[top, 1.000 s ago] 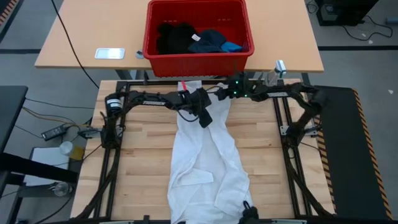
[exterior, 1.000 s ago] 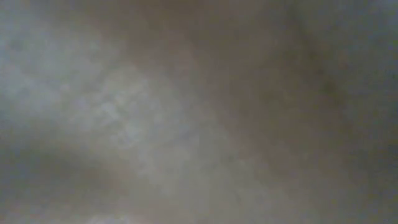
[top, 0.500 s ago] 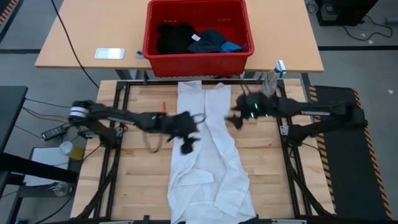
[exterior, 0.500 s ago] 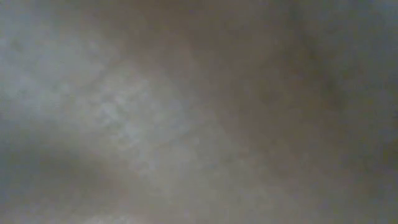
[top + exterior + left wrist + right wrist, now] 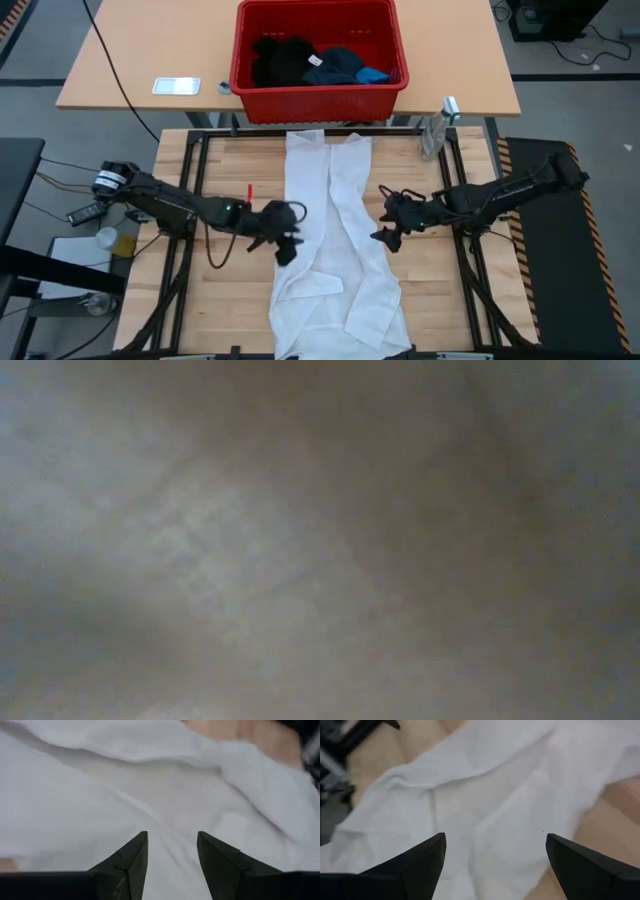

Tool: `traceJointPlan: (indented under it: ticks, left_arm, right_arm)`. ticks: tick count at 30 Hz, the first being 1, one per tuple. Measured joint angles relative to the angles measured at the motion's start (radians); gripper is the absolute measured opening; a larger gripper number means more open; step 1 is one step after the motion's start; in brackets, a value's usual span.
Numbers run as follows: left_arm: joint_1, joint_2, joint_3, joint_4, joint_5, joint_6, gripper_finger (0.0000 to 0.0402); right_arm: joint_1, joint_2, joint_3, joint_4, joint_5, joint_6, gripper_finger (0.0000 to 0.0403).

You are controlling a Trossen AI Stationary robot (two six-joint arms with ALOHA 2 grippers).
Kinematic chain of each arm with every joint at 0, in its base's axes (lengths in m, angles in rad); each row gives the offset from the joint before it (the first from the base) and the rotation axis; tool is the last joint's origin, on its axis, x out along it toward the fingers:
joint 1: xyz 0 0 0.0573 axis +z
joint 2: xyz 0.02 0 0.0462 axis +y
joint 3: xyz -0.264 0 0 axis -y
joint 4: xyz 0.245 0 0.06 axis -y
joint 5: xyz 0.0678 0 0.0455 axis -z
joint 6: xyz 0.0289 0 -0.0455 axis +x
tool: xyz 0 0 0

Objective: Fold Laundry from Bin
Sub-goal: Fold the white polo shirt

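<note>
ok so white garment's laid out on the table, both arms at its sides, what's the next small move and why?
Probably move both grippers back to the garment's far end. The white garment lies lengthwise on the table, its sides already folded inward. The left gripper and right gripper each sit over its cloth with fingers apart, holding nothing. The other clothes are still in the bin.
</note>
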Motion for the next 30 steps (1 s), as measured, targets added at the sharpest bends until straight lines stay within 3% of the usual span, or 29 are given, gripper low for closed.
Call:
traceJointPlan:
  ticks: [7,12,16,22,26,30]
  left_arm:
    - [0.24,-0.009,-0.083,0.136,0.018,0.024,0.0171]
    - [0.471,-0.008,-0.11,0.166,0.157,0.046,0.0171]
    - [0.658,-0.008,-0.127,0.161,0.293,0.078,0.0171]
    - [0.911,-0.001,-0.126,0.161,0.413,0.054,0.0171]
    - [1.006,0.028,-0.125,0.164,0.448,-0.004,0.0171]
    - [1.024,0.093,-0.123,0.216,0.505,-0.047,0.0172]
  right_arm:
    - [-0.253,0.068,-0.028,0.066,-0.01,-0.103,0.0347]
    - [-0.481,0.203,-0.036,0.258,-0.049,-0.198,0.0347]
    - [-0.652,0.312,-0.036,0.403,-0.146,-0.227,0.0347]
    - [-0.829,0.449,-0.016,0.487,-0.265,-0.243,0.0347]
    - [-0.901,0.525,0.035,0.467,-0.322,-0.236,0.0347]
    - [-0.941,0.566,0.083,0.425,-0.357,-0.225,0.0347]
